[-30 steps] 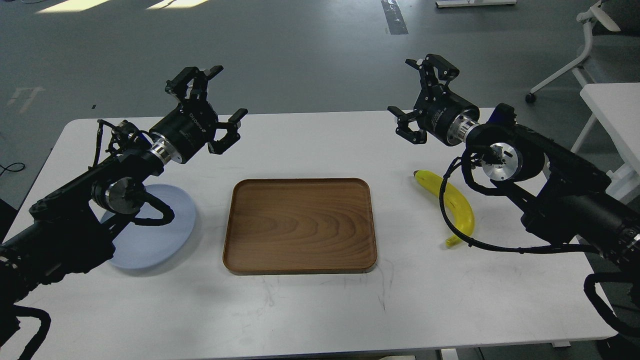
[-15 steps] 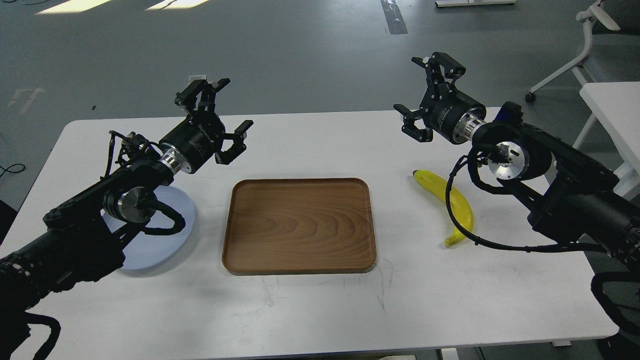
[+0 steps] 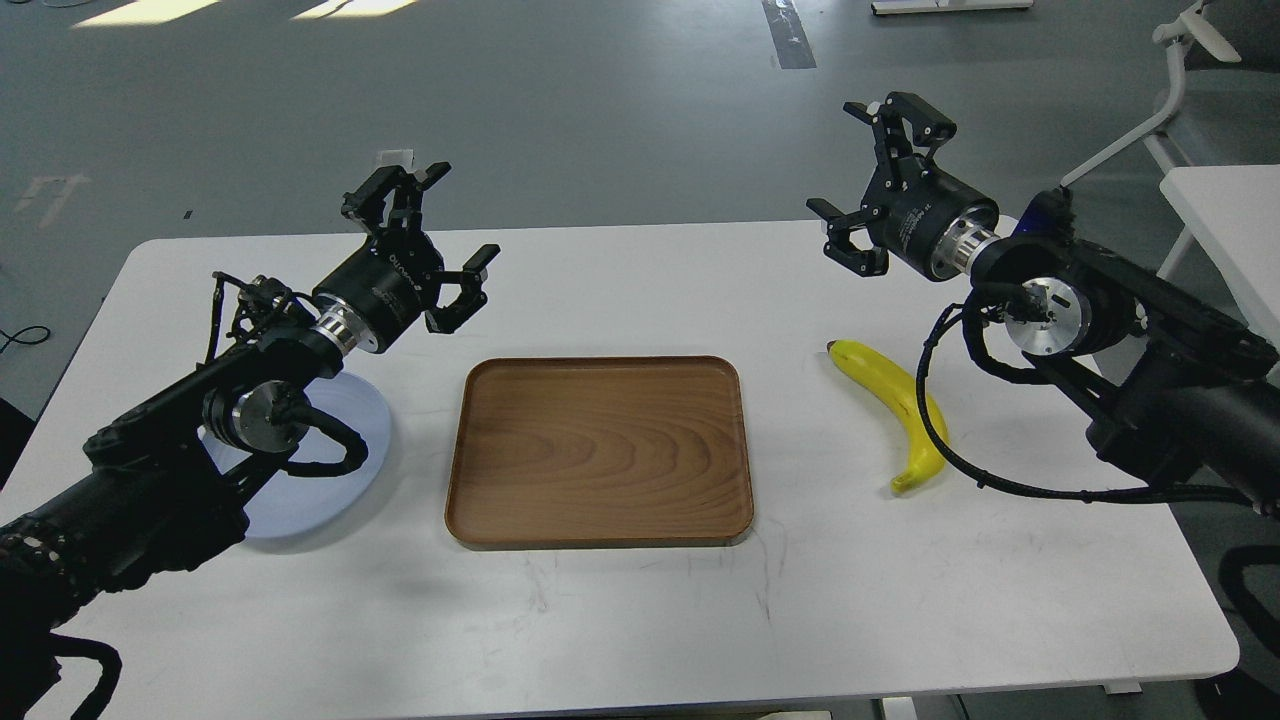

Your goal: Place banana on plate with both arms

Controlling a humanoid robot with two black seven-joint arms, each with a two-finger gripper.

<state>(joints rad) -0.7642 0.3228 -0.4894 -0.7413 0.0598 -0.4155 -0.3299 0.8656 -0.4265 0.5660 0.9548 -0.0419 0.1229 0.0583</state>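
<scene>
The yellow banana (image 3: 899,408) lies on the white table right of the tray, partly crossed by a black cable. The pale blue-grey plate (image 3: 318,480) lies at the left, largely covered by my left arm. My left gripper (image 3: 425,230) is open and empty, held above the table beyond the plate and left of the tray's far corner. My right gripper (image 3: 880,165) is open and empty, raised above the table's far edge, beyond the banana.
A brown wooden tray (image 3: 600,450) lies in the middle of the white table (image 3: 640,610). A white chair (image 3: 1180,90) and another white table (image 3: 1225,220) stand at the far right.
My right arm has drawn back to the right and up, away from the banana. My left gripper has shifted slightly right and down. Banana, plate and tray have not moved.
</scene>
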